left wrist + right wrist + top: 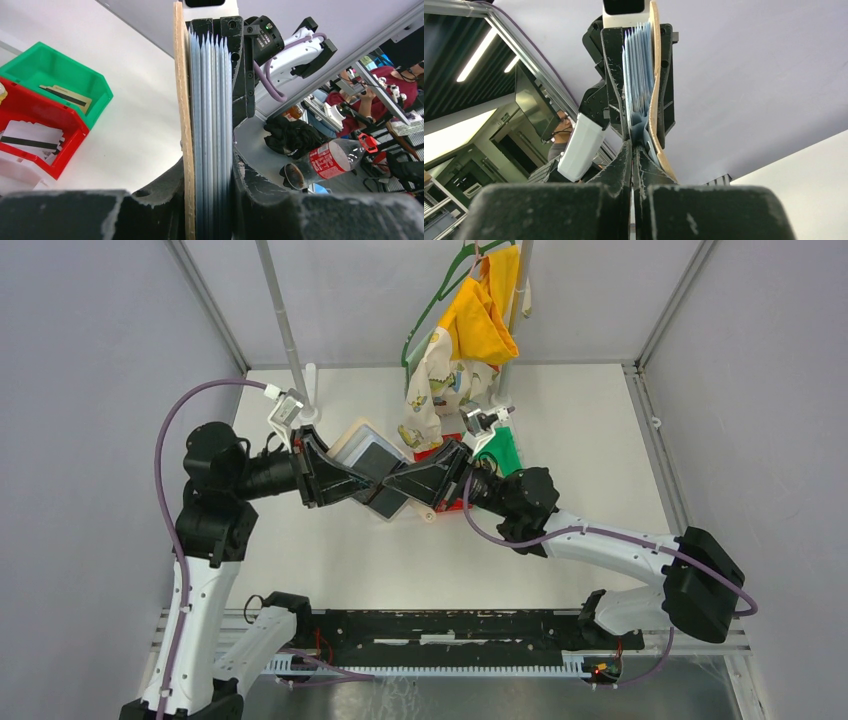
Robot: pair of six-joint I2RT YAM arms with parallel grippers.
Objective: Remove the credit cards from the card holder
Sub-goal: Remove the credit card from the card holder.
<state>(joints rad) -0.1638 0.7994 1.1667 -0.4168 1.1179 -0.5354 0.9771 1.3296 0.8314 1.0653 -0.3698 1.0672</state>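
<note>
The tan card holder (352, 443) hangs above the table between both grippers. In the left wrist view it stands edge-on: a tan cover (182, 100) and a stack of blue-grey clear sleeves (210, 115). My left gripper (210, 172) is shut on that whole stack. My right gripper (633, 150) is shut tight on a thin blue-grey flap at the card holder's (640, 75) opposite end; whether that flap is a sleeve or a card I cannot tell. Loose credit cards lie in the green bin (67, 95) and the red bin (31, 137).
A green bin (30, 65), a red bin (70, 150) and a white bin (15, 177) stand in a row right behind the grippers. Clothes on a hanger (470, 330) hang over the bins from a pole. A second pole (285, 330) stands at the back left.
</note>
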